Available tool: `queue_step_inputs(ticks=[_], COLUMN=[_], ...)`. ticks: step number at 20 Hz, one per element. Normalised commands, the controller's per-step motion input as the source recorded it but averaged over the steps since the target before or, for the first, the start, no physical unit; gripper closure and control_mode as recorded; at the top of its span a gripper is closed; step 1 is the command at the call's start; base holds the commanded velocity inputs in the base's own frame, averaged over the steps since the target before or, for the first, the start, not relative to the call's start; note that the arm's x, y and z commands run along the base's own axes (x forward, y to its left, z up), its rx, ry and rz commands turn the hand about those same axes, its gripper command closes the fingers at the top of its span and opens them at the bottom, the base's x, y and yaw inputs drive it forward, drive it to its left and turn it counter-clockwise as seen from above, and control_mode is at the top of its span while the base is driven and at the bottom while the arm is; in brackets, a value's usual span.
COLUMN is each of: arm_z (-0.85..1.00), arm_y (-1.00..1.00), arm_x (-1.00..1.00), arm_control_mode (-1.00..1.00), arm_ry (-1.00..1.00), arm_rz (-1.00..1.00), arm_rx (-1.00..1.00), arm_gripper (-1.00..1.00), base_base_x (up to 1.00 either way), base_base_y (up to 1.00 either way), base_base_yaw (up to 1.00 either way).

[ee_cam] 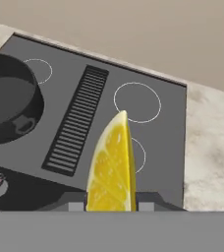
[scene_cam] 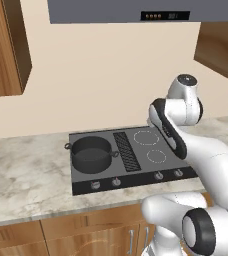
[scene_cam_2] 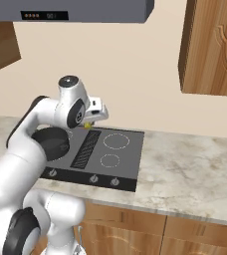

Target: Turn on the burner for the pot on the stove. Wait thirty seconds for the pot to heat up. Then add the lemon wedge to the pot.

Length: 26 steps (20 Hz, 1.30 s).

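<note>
Along the back wall runs a marbled counter [scene_cam: 26,175], and set into it is the stove [scene_cam: 136,172], a flat dark cooktop with a ribbed black grille [scene_cam: 126,151] down its centre and four small knobs [scene_cam: 116,182] along its front edge. Two bare white rings [scene_cam: 146,137] mark the cooktop's right half. On its left half stands the pot [scene_cam: 91,154], squat, dark grey, lidless, upright, covering the burner beneath it so that the burner itself cannot be seen.

Above the cooktop, the white arm reaches forward with the gripper [scene_cam_2: 88,124] raised over the stove, near its rear edge and just right of the pot in the right base view. The gripper is closed on the lemon wedge [ee_cam: 112,165]: in the hand view the bright yellow wedge stands upright between the two finger tips, its pointed end away from the camera, with a tip pressed to each side. Seen from the hand, the wedge hangs clear of the stove surface, over the area between grille and right-hand rings, with the pot off to the left and well apart from it.
</note>
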Motion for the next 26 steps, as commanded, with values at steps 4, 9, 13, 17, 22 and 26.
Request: queue_step_inputs(ticks=[4, 9, 13, 17, 22, 26], arm_z=[0.0, -0.15, -0.09, -0.02, -0.05, -0.15], arm_y=[0.84, 0.77, 0.94, 0.89, 0.61, 0.0], arm_x=[-0.04, 0.0, 0.0, 0.01, 0.26, 0.27], arm_control_mode=[-1.0, -1.0, -1.0, -1.0, -1.0, -1.0], arm_ry=[0.08, 0.03, 0.0, 0.01, 0.04, 0.06], arm_rz=[0.17, 0.17, 0.08, 0.01, 0.0, 0.0], arm_rx=[0.0, 0.1, 0.03, 0.0, 0.01, 0.02], arm_gripper=[1.0, 1.0, 1.0, 1.0, 1.0, 1.0], base_base_x=[0.0, 0.0, 0.0, 0.0, 0.0, 0.0], base_base_y=[0.0, 0.0, 0.0, 0.0, 0.0, 0.0], base_base_yaw=[0.0, 0.0, 0.0, 0.0, 0.0, 0.0])
